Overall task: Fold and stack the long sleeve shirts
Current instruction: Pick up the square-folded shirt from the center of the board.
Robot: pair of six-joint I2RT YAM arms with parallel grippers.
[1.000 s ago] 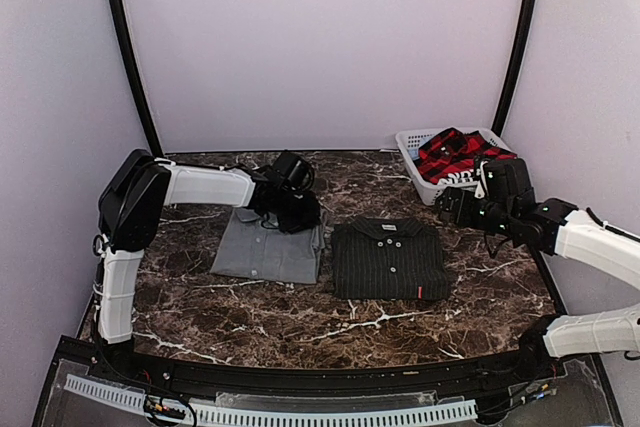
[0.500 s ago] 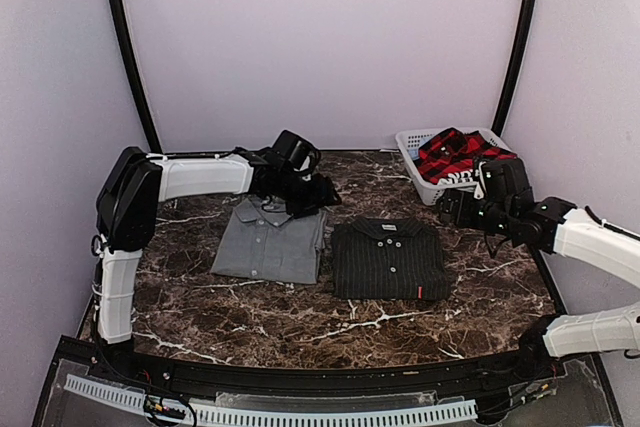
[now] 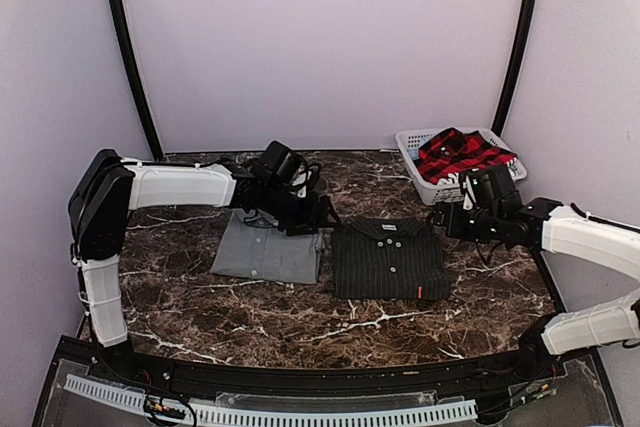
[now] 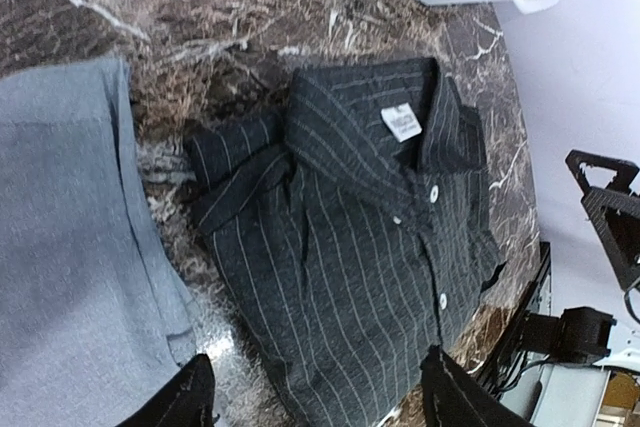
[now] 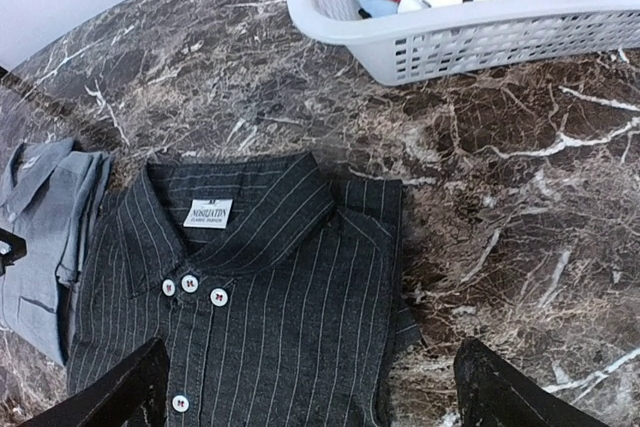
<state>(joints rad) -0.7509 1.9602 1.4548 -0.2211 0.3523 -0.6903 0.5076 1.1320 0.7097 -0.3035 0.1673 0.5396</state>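
**Grey and pinstripe folded, not yet stacked**

Grey shirt (image 3: 265,252) and pinstripe shirt (image 3: 385,262) lie folded flat on the table (image 3: 300,317). They sit side by side, edges nearly touching and collars toward the far wall, so the folding of both looks done and the stacking not. The plaid shirt (image 3: 455,154) sits bunched in the basket (image 3: 415,165) at the far right corner, apparently awaiting its turn.

The left jaws stand open and empty above the gap between the two folded shirts, with the pinstripe shirt's left edge below them. The right jaws are also spread wide with nothing in them, and hover near that shirt's right collar side.

With one set of jaws at each flank, the likely aim is a two-sided lift of the pinstripe shirt onto the grey one. Holding both sides would keep the fold from sagging open.
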